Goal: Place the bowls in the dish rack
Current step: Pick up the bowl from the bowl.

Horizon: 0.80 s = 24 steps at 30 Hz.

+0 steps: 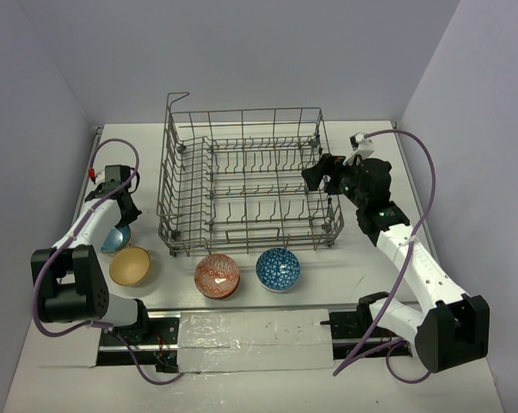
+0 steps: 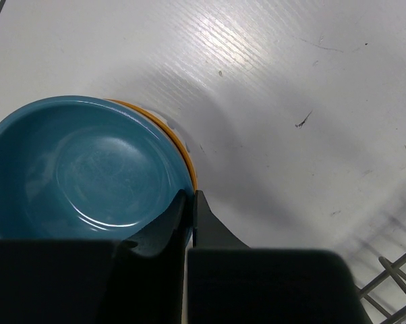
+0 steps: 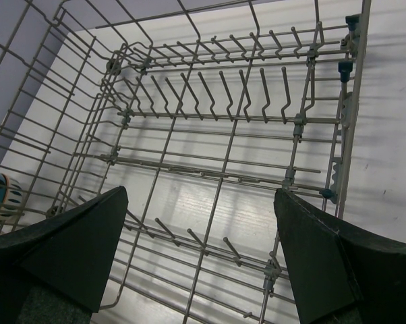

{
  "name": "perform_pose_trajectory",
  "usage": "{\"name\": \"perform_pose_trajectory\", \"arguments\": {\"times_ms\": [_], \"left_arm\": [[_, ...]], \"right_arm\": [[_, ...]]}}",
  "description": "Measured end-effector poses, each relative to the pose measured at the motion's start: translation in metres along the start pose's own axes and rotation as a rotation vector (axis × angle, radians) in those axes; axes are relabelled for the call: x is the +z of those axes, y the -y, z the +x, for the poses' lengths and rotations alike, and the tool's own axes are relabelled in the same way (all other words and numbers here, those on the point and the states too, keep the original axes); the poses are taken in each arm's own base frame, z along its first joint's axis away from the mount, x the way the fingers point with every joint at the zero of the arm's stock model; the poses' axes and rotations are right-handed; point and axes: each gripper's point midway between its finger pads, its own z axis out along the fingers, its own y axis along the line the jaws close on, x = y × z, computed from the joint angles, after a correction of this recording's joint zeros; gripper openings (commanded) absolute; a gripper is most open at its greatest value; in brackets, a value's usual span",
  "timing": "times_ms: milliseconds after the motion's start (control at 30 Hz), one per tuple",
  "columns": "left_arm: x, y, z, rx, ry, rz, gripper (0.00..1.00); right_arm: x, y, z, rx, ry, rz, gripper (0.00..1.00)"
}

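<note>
The grey wire dish rack (image 1: 242, 181) stands at the table's middle back with no bowls in it. My left gripper (image 1: 121, 222) is shut on the rim of a plain blue bowl (image 1: 114, 239), left of the rack. In the left wrist view one finger (image 2: 159, 226) is inside the blue bowl (image 2: 81, 169) and the other is outside. A yellow bowl (image 1: 130, 265) lies beside it. My right gripper (image 1: 323, 176) is open and empty above the rack's right side (image 3: 223, 135).
A red patterned bowl (image 1: 217, 275) and a blue patterned bowl (image 1: 278, 268) sit in front of the rack. The rack's near corner (image 2: 398, 277) shows in the left wrist view. The raised handle (image 1: 178, 97) is at the rack's back left corner. Walls close in on three sides.
</note>
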Motion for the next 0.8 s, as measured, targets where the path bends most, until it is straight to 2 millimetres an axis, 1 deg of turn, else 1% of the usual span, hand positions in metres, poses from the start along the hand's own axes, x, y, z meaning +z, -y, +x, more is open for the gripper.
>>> {"name": "perform_pose_trajectory", "arguments": {"times_ms": [233,567,800], "left_arm": [[-0.001,-0.003,-0.003,-0.007,0.015,-0.017,0.00],[-0.014,-0.009,-0.016,-0.038,0.080,-0.025,0.00],[-0.019,-0.012,-0.019,-0.059,0.095,-0.032,0.00]], "right_arm": [[0.000,0.000,0.000,0.000,-0.001,0.001,0.96],[0.002,0.002,0.003,0.004,-0.016,0.006,0.96],[0.002,0.001,0.003,0.004,-0.018,0.003,0.96]]}}
